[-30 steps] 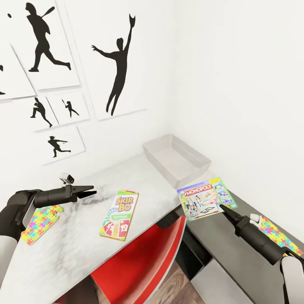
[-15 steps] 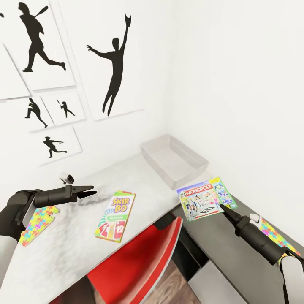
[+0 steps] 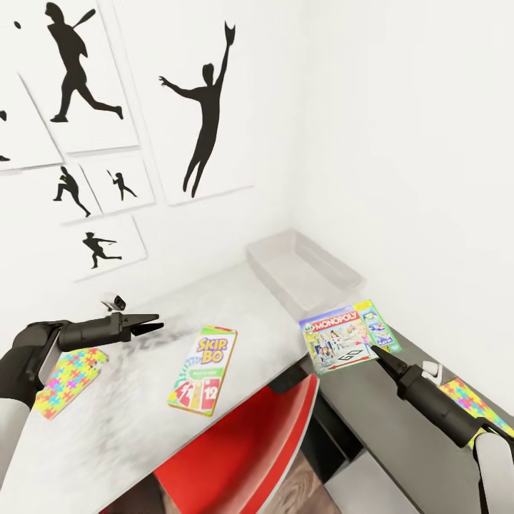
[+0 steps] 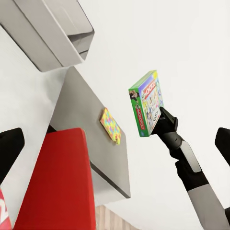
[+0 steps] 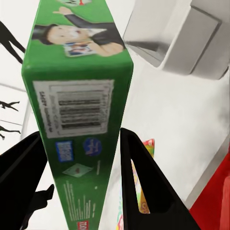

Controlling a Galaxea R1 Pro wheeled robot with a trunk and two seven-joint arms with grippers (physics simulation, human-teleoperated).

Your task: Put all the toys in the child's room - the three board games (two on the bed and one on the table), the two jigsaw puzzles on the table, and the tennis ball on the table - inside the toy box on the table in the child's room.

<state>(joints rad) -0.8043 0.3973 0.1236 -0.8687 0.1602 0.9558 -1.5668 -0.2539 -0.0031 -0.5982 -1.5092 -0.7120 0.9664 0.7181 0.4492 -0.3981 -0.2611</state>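
Observation:
The light grey toy box (image 3: 303, 275) stands empty at the table's (image 3: 128, 421) far corner. The Monopoly board game (image 3: 346, 337) hangs in the air over the lower dark unit, and my right gripper (image 3: 374, 352) is shut on its near edge; its green side (image 5: 76, 110) sits between the black fingers (image 5: 141, 182). The Skip-Bo game (image 3: 203, 370) lies flat mid-table. My left gripper (image 3: 148, 327) hovers open to the left of it. One jigsaw puzzle (image 3: 68, 378) lies under my left arm, another (image 3: 475, 405) on the dark unit by my right arm. The tennis ball and the bed are out of view.
A red-and-white swivel chair (image 3: 243, 450) is tucked against the table's front edge. The lower dark grey unit (image 3: 385, 428) joins the table on the right. White walls with black sports silhouettes (image 3: 207, 121) close the corner behind the toy box.
The head view swung a little right, then back left, so the whole picture shifted. Both arms keep their poses and the Monopoly box stays in my right gripper.

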